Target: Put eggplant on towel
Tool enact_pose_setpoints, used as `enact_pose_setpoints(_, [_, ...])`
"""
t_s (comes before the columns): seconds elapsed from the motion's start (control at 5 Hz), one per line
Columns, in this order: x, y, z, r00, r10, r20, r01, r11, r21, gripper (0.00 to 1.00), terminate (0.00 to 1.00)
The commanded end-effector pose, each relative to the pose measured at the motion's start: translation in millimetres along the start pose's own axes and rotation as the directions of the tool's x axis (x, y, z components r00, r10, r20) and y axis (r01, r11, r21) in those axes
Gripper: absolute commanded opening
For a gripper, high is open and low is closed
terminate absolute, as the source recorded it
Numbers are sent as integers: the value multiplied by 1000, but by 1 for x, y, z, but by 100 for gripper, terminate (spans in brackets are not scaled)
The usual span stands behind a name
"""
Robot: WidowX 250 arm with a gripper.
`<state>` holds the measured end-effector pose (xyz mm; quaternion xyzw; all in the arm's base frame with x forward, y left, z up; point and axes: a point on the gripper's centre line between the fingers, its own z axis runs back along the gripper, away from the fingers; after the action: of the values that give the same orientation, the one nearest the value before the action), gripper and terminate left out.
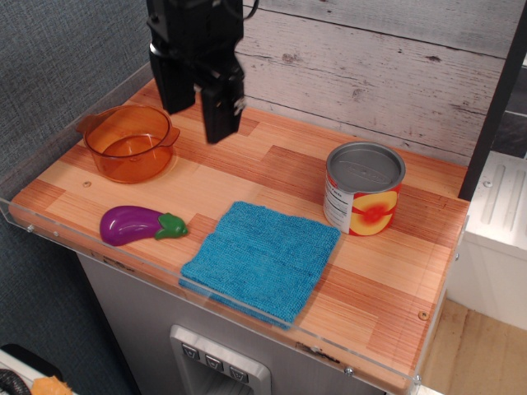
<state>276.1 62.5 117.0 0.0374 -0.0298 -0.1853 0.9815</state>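
The purple eggplant (pixel 134 224) with its green stem cap lies on its side near the front left of the wooden table, stem pointing right. The blue towel (pixel 262 257) lies flat just right of it, at the front middle, apart from the eggplant. My black gripper (pixel 198 115) hangs open and empty above the table's back left, well above and behind the eggplant, beside the orange bowl.
An orange transparent bowl (pixel 129 142) sits at the back left. A tin can (pixel 363 188) with a red and yellow label stands right of the towel. A clear plastic rim (pixel 247 309) runs along the table's front edge. A black post (pixel 491 107) stands at the right.
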Motion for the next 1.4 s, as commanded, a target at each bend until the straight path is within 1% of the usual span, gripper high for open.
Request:
enact_pose_setpoints(0.0, [-36,25,-8,908,-414,-65,418,904,90,100,0])
enact_pose_setpoints(0.2, [-52,39,-26,874,-486,-13,482,862,157,100,0])
enact_pose_setpoints(0.4, [-54,44,-42,862,-508,7,503,855,129,100,0])
enact_pose_setpoints(0.6, [-56,47,-62,851,-522,57,513,849,122,100,0])
enact_pose_setpoints(0.8, [-53,44,-73,857,-513,40,508,856,90,100,0])
enact_pose_setpoints(1.0, [-57,40,-83,857,-513,39,510,857,74,100,0])
enact_pose_setpoints(1.2, [-60,40,-90,859,-508,55,506,861,57,100,0])
